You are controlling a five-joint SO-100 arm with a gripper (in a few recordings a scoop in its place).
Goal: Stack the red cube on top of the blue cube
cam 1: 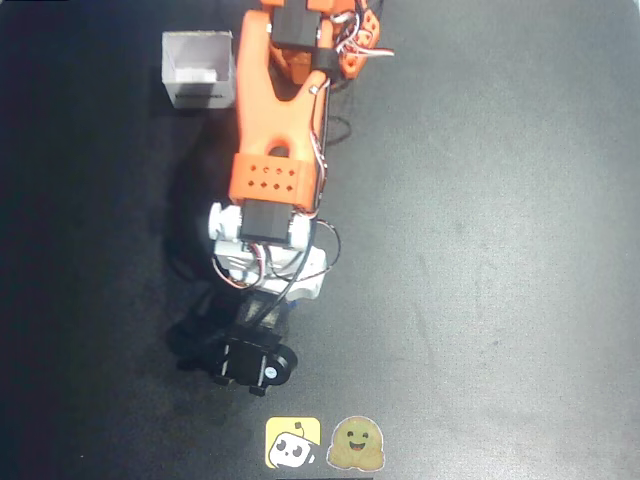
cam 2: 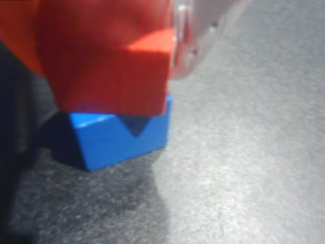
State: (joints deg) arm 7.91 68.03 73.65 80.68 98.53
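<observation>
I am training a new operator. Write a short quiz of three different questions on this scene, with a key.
1. True or false: in the wrist view the red cube is above the blue cube.
2. Which thing stands near the arm's base in the overhead view? A) a white box B) a green bowl C) a metal can
3. Fill in: the table surface is ____ in colour.

Key: 1 true; the two look rotated to each other. 2 A, the white box. 3 dark (black-grey).
</observation>
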